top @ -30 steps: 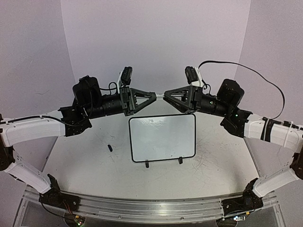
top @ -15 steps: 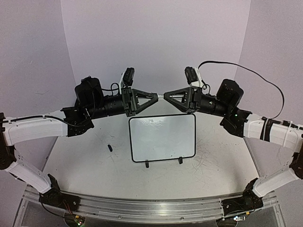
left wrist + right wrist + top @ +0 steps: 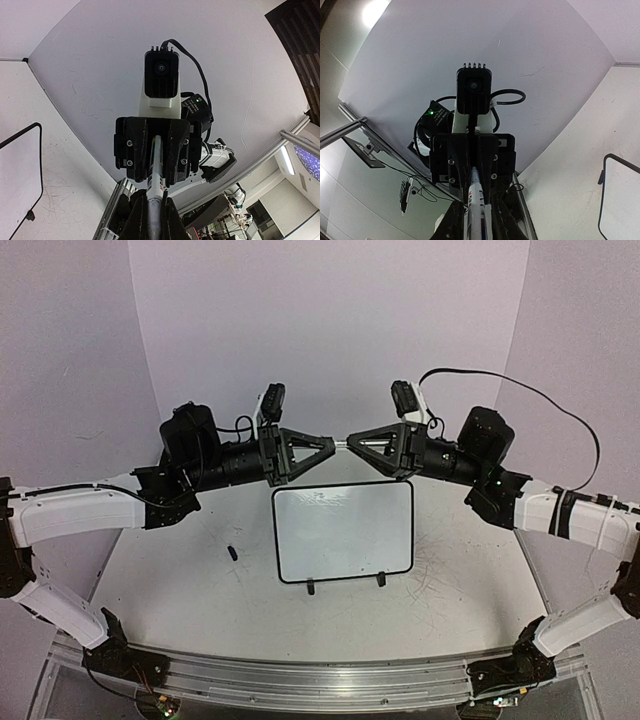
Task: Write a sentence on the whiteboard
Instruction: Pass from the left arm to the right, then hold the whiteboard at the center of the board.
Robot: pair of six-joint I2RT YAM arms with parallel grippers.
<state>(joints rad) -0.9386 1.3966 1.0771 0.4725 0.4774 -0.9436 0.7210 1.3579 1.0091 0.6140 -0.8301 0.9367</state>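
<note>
Top external view: the whiteboard (image 3: 345,530) sits on its two feet in the middle of the table (image 3: 200,610), with a small black piece (image 3: 233,552) lying to its left. Above the board's far edge the arms meet tip to tip. The left jaws are clamped tight on a marker (image 3: 341,442), and the right jaws are closing around its other end.

Both arms reach inward, raised. The left gripper (image 3: 327,443) and right gripper (image 3: 352,440) meet tip to tip, the left pinching one marker (image 3: 156,172), the right closing around it.
</note>
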